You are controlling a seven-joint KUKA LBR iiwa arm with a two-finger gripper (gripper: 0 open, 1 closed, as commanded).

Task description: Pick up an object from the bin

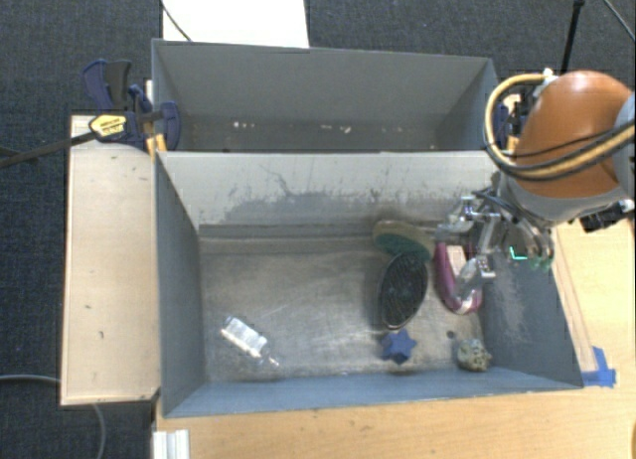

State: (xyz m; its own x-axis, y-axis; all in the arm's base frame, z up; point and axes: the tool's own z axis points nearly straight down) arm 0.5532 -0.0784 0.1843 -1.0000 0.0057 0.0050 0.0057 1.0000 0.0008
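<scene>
Magenta curved piece (449, 283), right part of bin (298, 199); long axis runs far to near, hooked end nearest. Jaws at its right side; whether apart or clamped, cannot tell. Black oval brush (401, 290) just left.

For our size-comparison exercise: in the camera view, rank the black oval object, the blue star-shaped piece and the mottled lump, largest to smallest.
Largest: black oval object.
Next: blue star-shaped piece and mottled lump. They look about alike, so I would not rank one above the other.
</scene>
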